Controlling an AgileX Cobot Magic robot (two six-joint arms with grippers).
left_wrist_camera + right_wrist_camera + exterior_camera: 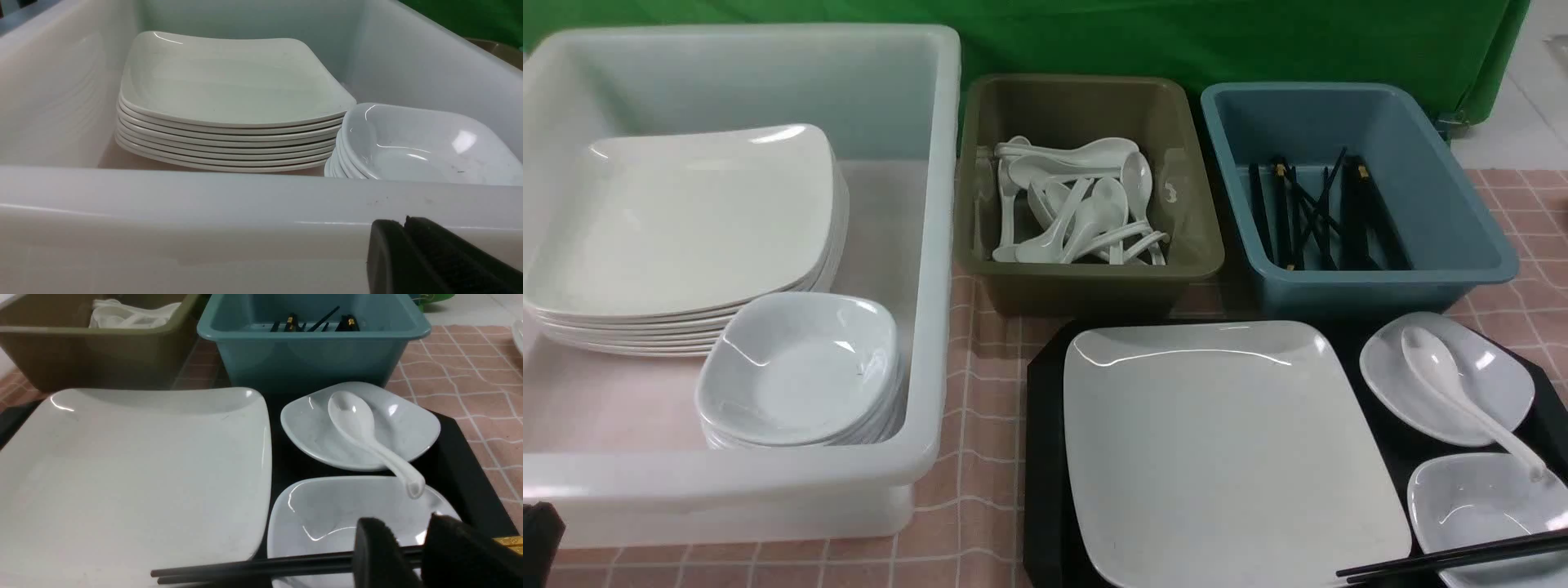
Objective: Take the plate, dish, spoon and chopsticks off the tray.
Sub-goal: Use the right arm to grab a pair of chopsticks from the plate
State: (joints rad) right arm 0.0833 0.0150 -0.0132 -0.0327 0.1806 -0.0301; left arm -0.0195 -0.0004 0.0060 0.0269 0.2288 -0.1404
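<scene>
**A:** Tubs first: why three?

**B:** Sorting, I'd judge. Left of the tray (1045, 457), the white tub (935, 245) holds a plate stack (686, 220) and a dish stack (800, 367). The left gripper (404, 224) sits by its wall, fingers together. Behind the tray, the olive tub (1078, 286) takes spare spoons (1078, 204), the blue tub (1380, 286) black sticks (1307, 212).

**A:** And on the tray?

**B:** The plate (1225, 457), the spoon (1437, 371) in the rear dish (1494, 367), the chopsticks (1462, 555) across the front dish (1470, 506). The right gripper (408, 522) hovers there, fingers apart.

**A:** Surroundings?

**B:** Pink checked cloth (980, 367), green backdrop (1176, 41).
</scene>
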